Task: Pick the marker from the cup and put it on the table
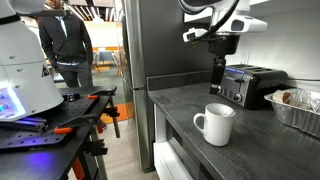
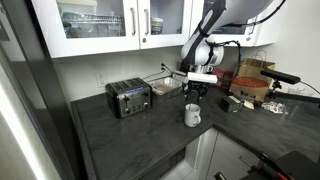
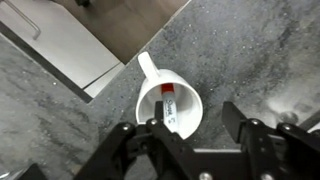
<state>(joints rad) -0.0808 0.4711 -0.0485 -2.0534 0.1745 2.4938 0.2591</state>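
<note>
The white mug (image 3: pixel 150 75) stands on the dark grey countertop (image 3: pixel 60 120) near its front edge, handle pointing to the edge. The marker (image 3: pixel 168 108) leans inside it, red end down, grey-white body with black lettering. My gripper (image 3: pixel 200 130) is open and empty. It hovers above the mug, with one finger over the rim and the other beside the mug. In both exterior views the gripper (image 1: pixel 222 72) (image 2: pixel 196 92) hangs a short way above the mug (image 1: pixel 215 124) (image 2: pixel 192 115). The marker does not show there.
A toaster (image 1: pixel 250 85) (image 2: pixel 128 97) and a crinkled foil tray (image 1: pixel 295 108) (image 2: pixel 165 87) stand on the countertop behind the mug. White cabinet fronts (image 3: pixel 70 45) lie below the counter's front edge. A black workbench with orange tools (image 1: pixel 55 125) stands across the aisle.
</note>
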